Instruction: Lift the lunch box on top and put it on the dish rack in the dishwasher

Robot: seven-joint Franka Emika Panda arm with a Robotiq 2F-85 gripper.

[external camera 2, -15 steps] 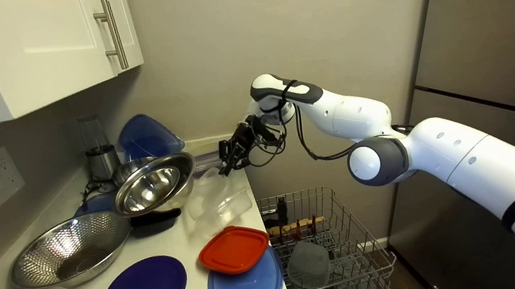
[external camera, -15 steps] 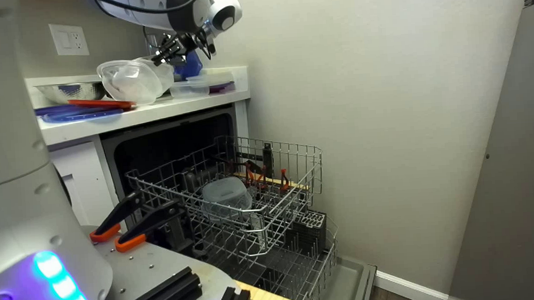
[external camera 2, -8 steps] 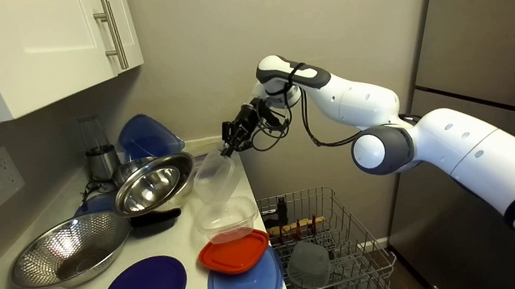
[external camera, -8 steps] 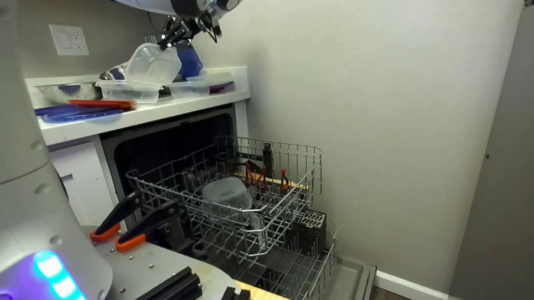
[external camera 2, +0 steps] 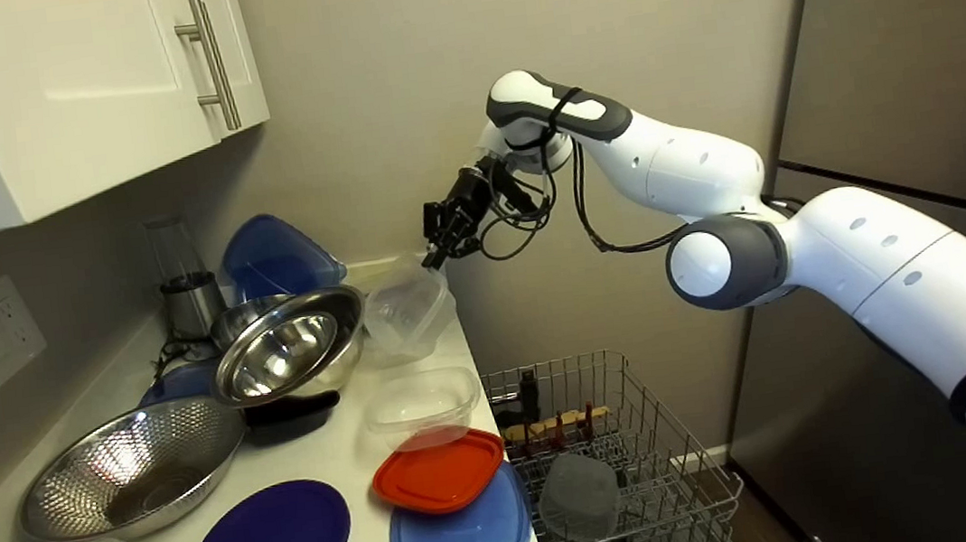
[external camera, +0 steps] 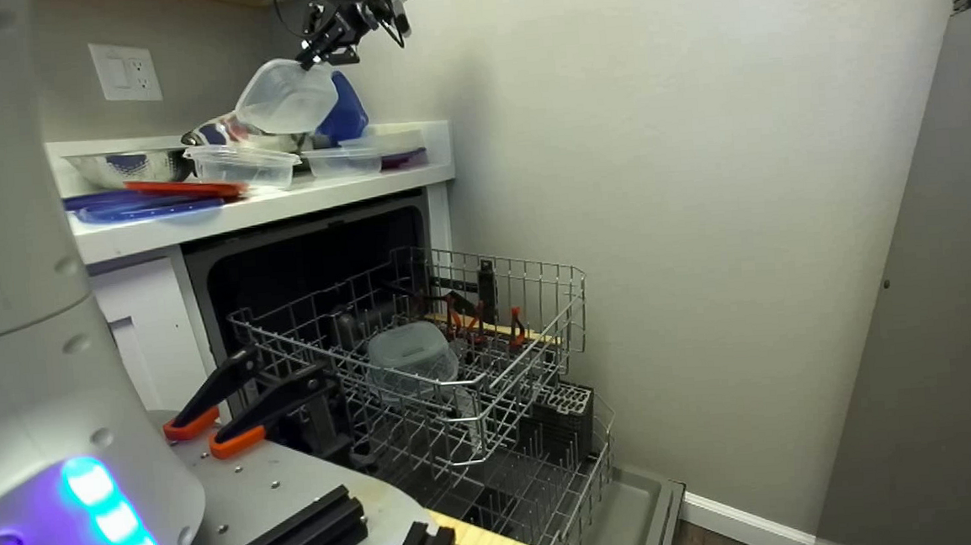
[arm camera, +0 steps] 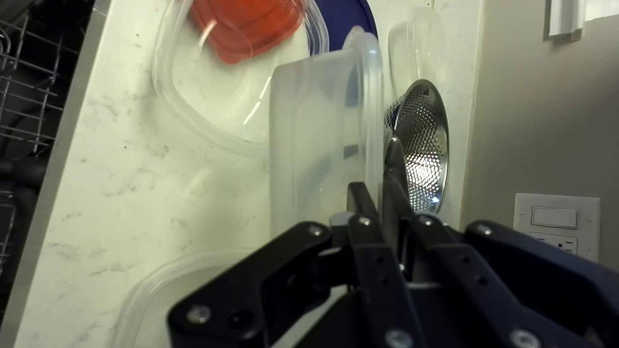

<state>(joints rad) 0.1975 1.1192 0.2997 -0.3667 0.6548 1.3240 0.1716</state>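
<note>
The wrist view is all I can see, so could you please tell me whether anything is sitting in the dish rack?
Observer: Yes, a cloudy plastic tub sits in the dish rack.
Operator: Thank you; is the lunch box in the fingers raised off the counter?
Observer: It is; in an exterior view it hangs higher than the clear tub near the red lid.
Operator: And what is underneath that rack?
Observer: A lower rack, which is also pulled out.
</note>
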